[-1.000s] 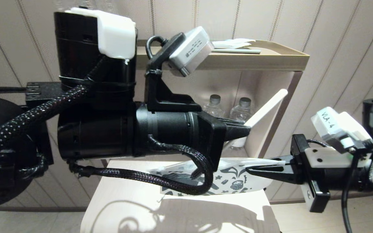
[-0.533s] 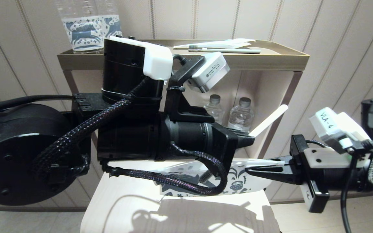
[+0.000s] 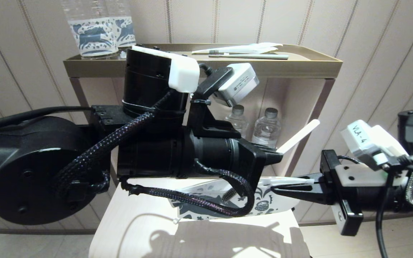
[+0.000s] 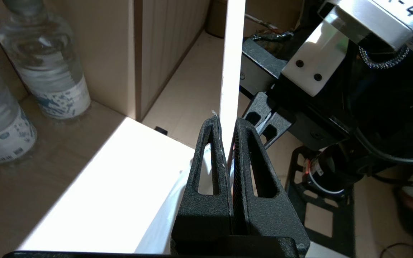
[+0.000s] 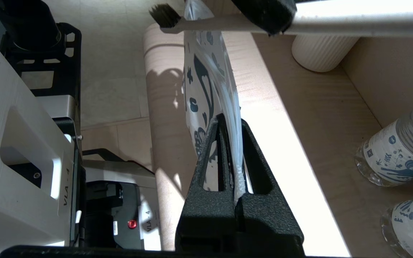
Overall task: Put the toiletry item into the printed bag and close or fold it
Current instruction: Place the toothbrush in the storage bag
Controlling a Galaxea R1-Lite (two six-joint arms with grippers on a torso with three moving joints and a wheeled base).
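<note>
Left gripper (image 3: pixel 280 154) was clenched on the toothbrush (image 3: pixel 298 136), handle sticking out past its fingertips up toward the shelf unit (image 3: pixel 299 68); in the right wrist view the bristle head (image 5: pixel 163 16) sat on the far side of the fingers, above the bag's far end; right gripper (image 3: pixel 274 186) was clamped on one edge of the printed bag (image 3: pixel 264 204), the pouch hanging edge-on out beyond its fingertips over the white table (image 3: pixel 138 215).

Change over the last second: the left arm had slid across the head view toward the right gripper and dropped a little, uncovering the patterned bottles (image 3: pixel 99 32) on the shelf top; the brush handle had tilted slightly lower; right gripper and bag had not moved.

Judgement: brush was still outside the bag, not yet lined up with the opening; insertion pending, fold not started; risk seemed the limp mouth staying shut under a one-edge pinch.
</note>
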